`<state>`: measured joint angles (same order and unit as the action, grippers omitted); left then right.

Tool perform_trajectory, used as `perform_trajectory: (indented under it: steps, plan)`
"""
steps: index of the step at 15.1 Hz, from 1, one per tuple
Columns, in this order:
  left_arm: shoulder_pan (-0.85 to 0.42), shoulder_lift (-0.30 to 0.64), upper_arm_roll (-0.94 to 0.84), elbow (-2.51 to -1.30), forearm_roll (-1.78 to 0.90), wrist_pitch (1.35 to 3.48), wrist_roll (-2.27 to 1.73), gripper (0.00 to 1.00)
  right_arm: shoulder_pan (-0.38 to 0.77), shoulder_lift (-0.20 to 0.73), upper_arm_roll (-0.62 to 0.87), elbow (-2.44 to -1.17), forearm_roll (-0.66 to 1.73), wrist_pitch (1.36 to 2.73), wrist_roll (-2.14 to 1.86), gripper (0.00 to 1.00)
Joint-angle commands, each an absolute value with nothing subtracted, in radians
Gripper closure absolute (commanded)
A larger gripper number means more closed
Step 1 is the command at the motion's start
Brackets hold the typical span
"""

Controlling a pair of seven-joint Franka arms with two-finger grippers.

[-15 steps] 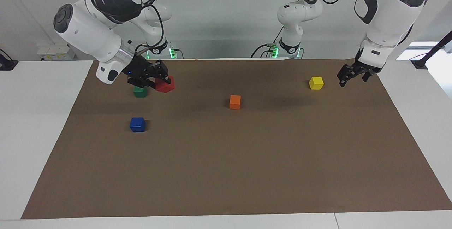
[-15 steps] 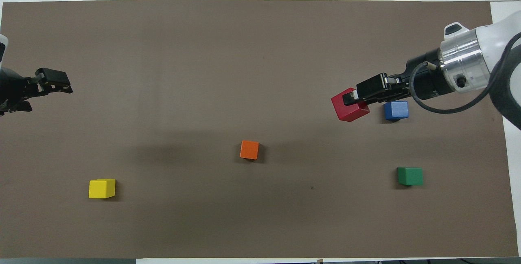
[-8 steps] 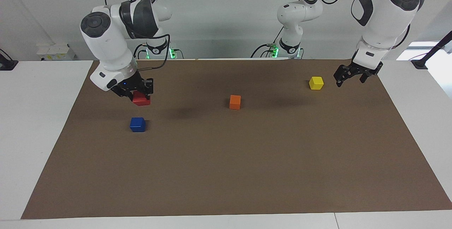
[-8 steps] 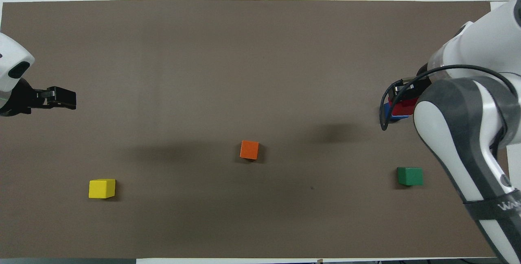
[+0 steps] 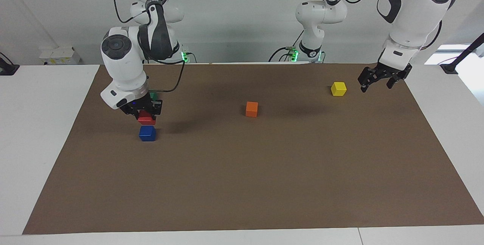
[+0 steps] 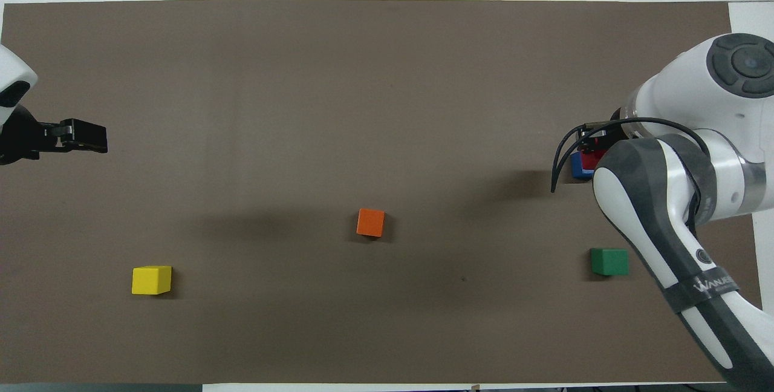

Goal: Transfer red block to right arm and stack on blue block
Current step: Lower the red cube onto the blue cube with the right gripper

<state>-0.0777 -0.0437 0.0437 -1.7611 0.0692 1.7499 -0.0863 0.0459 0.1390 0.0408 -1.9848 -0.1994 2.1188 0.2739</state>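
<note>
My right gripper (image 5: 146, 113) is shut on the red block (image 5: 146, 120) and holds it straight over the blue block (image 5: 147, 133), with the red block's underside still above the blue block's top, not touching it; I cannot tell by how much. In the overhead view the right arm covers most of both, leaving a sliver of the red block (image 6: 597, 156) and an edge of the blue block (image 6: 578, 166). My left gripper (image 5: 379, 81) waits open and empty in the air beside the yellow block (image 5: 338, 88), at the left arm's end of the table; it also shows in the overhead view (image 6: 97, 137).
An orange block (image 5: 252, 109) sits mid-mat. A green block (image 6: 609, 261) lies nearer to the robots than the blue block, mostly hidden by the right arm in the facing view. The brown mat (image 5: 242, 184) covers the table.
My right gripper turned downward and carried the red block from left of the blue block in the overhead view to right above the blue block, then lowered it. The left arm barely moved.
</note>
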Motion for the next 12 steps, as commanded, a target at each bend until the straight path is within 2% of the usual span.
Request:
perform_trajectory:
  steps: [1,4,5,7,8,12]
  plan:
    - [-0.081,-0.035,0.051,-1.738,0.052,1.72,-0.075,0.0,0.041,0.124,0.049,-2.031,-0.271,2.16,0.333,1.0]
    - [0.033,-0.032,-0.063,-1.733,0.052,1.723,-0.074,0.0,0.04,0.112,0.049,-2.092,-0.288,2.247,0.341,1.0]
    - [0.035,-0.025,-0.064,-1.729,0.048,1.73,-0.075,0.0,0.038,0.109,0.049,-2.112,-0.288,2.269,0.35,1.0]
    - [0.047,0.044,-0.067,-1.634,0.0,1.677,-0.077,0.0,0.038,0.101,0.051,-2.125,-0.288,2.275,0.362,1.0]
    - [0.055,0.049,-0.075,-1.615,-0.002,1.637,-0.077,0.0,0.04,0.101,0.051,-2.125,-0.288,2.278,0.362,1.0]
    - [0.087,0.012,-0.106,-1.643,0.0,1.621,-0.075,0.0,0.048,0.08,0.049,-2.14,-0.316,2.275,0.362,1.0]
